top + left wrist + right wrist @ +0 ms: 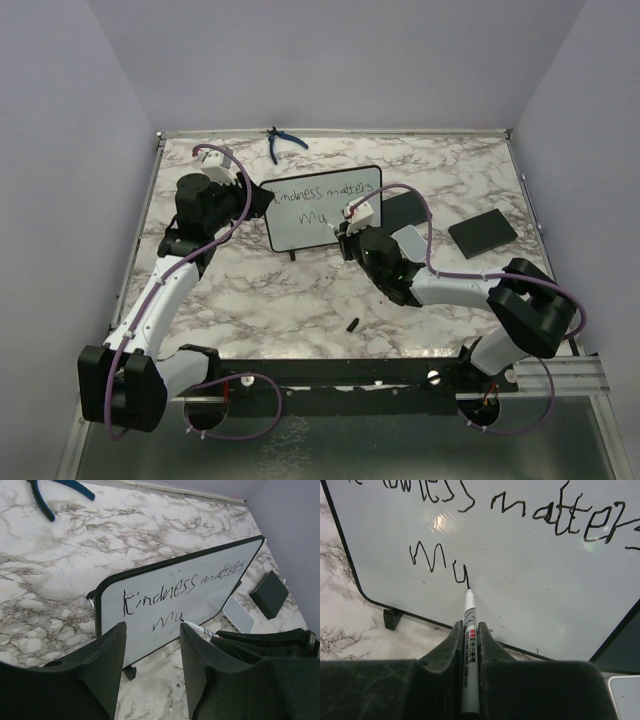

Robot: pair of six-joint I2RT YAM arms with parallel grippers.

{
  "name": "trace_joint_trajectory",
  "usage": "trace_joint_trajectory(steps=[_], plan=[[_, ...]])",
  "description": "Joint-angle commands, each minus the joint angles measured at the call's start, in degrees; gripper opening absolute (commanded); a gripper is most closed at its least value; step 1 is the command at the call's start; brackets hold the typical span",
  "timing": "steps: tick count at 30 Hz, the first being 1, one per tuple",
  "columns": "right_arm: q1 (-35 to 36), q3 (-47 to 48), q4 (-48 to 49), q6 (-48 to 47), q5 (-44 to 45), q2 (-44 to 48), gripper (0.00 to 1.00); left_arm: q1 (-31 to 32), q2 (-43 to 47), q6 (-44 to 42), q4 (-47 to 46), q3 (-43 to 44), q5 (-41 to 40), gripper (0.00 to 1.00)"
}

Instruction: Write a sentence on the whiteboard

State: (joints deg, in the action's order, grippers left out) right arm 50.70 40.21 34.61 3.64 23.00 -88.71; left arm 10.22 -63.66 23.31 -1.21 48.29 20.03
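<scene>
Right claw (470,626) is clamped tight on the marker (470,652), barrel pinched straight out front so the tip lands square on the whiteboard (530,585), right at the tail of "Mu". Left claw (152,630) sits jaws apart by the board's left end, probably there to steady it. The board's propped on its feet mid-bench (300,290) toward the far edge, face tilted at the arms. The sentence (160,594) has barely begun its second line.

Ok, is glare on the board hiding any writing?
Right wrist: a small glare patch on the whiteboard, above the second line, clear of the strokes; marker tip sharp. Left wrist: no glare, sentence readable. Top external: writing small, faint.
</scene>
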Motion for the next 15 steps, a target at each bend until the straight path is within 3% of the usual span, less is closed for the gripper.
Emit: trace_joint_trajectory(steps=[1,11,15], plan=[[-0.16,-0.84,-0.78,-0.93,4.06,1.00,0.01,0.15,1.34,-0.15,-1.25,-0.39,0.97,0.49],[-0.15,-3.21,0.43,-1.98,-0.92,7.12,0.01,0.20,1.26,-0.18,-1.25,-0.39,1.01,0.49],[-0.16,-2.78,-0.96,-1.80,0.94,7.47,0.01,0.16,1.26,-0.10,-1.25,-0.35,1.06,0.49]])
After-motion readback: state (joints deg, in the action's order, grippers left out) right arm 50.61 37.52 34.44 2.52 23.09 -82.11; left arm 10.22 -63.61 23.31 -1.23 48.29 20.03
